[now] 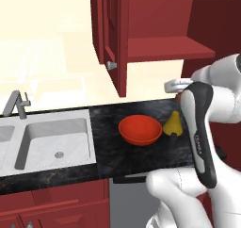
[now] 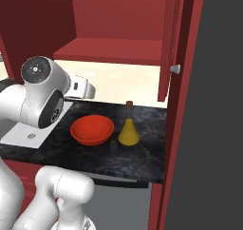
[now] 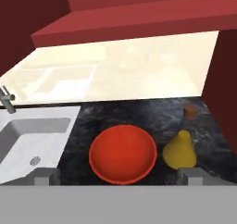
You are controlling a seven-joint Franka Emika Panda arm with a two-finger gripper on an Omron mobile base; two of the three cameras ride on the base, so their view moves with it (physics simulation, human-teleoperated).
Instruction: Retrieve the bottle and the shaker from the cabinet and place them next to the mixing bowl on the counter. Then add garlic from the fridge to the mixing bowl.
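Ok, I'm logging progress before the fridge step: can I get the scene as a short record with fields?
bottle: upright on the counter, right of the mixing bowl
shaker: on the counter, in front of the gap between bowl and bottle
bowl contents: none
cabinet: door open, shelf bare
gripper: jaws open, holding nothing, above the bowl

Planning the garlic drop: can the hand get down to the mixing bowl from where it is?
Probably yes. The open hand hangs above the mixing bowl, nothing between them; the bottle stands beside it, apart.
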